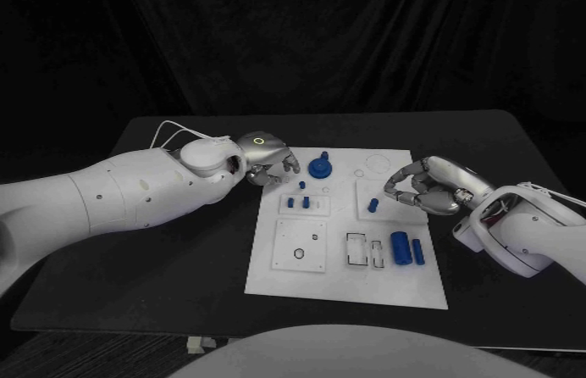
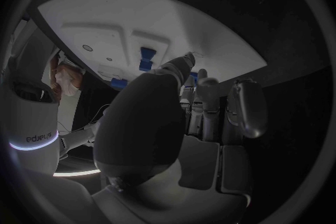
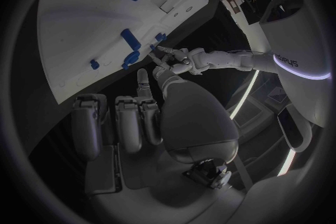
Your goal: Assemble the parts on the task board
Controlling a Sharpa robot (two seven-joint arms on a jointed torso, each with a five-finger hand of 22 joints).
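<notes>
At the task board (image 1: 348, 276)'s far left corner, the left hand (image 1: 271, 161) hovers with fingers apart, holding nothing. On the board, a round blue part (image 1: 320, 169) stands just beside that hand, small pegs (image 1: 297, 201) nearer, two blue cylinders (image 1: 406, 249) toward its right edge. Past that edge, the right hand (image 1: 422, 186) curls its fingers inward, empty.

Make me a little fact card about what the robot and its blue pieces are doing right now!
Board: white task board in the middle of the black table
Blue pieces: round part at the far end, two cylinders lying near the right edge, small pegs standing left of centre
Left hand: at the board's far left corner, holds nothing
Right hand: fingers curled, over the board's right edge, holds nothing
</notes>
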